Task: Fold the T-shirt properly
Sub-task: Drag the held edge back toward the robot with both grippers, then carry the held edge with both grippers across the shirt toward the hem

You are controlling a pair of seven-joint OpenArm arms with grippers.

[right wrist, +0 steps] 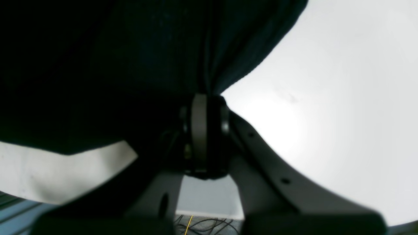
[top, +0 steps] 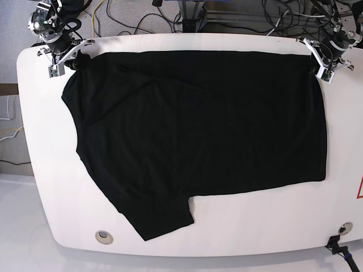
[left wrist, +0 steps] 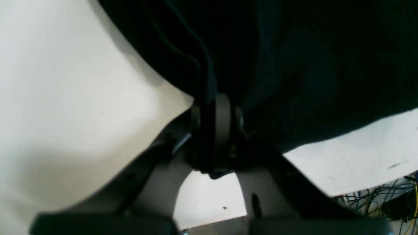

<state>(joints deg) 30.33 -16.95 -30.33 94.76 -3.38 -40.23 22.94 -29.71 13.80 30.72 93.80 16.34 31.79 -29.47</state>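
- A black T-shirt [top: 198,130] lies spread across most of a white table [top: 39,170], one sleeve pointing toward the near left.
- The left gripper [top: 322,63] pinches the shirt's far right corner, jaws closed on cloth.
- The right gripper [top: 67,59] pinches the far left corner likewise.

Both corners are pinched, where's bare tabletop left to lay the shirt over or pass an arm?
Bare table runs along the near edge below the T-shirt's hem, widest toward the left pincer's side. A narrower strip lies between the sleeve and the table's edge on the right pincer's side. The far edge is crowded: both pincers, cloth nearly to the rim.
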